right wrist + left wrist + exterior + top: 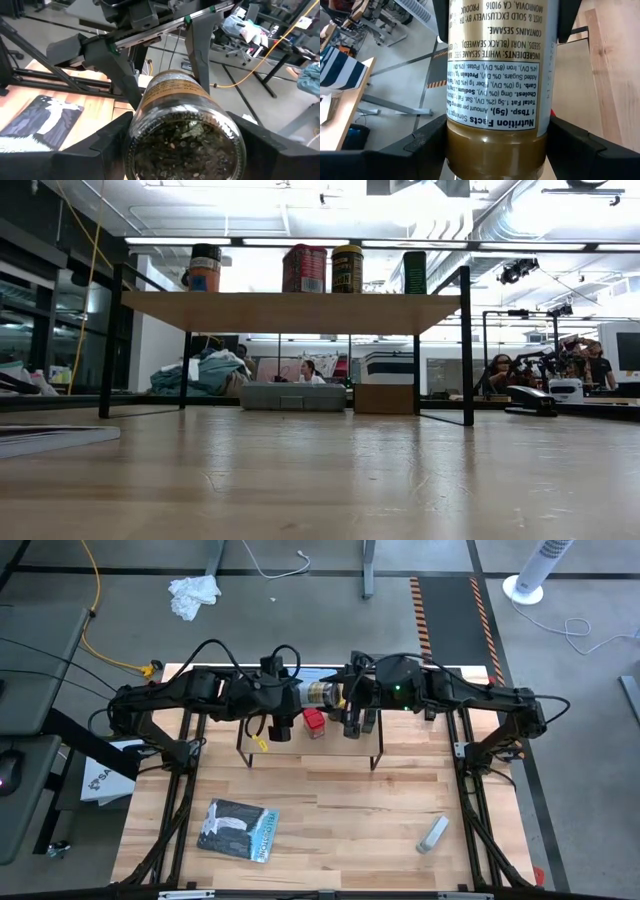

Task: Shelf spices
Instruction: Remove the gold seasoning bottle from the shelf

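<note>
Both grippers, left (pixel 290 698) and right (pixel 345 700), clamp one amber jar (pixel 320 693) above the shelf (pixel 310 745); uneven release could drop it.

floor: grey concrete (pixel 300 585) | white tower fan (pixel 533 570) | ceiling: strip lights (pixel 330 242)
</note>
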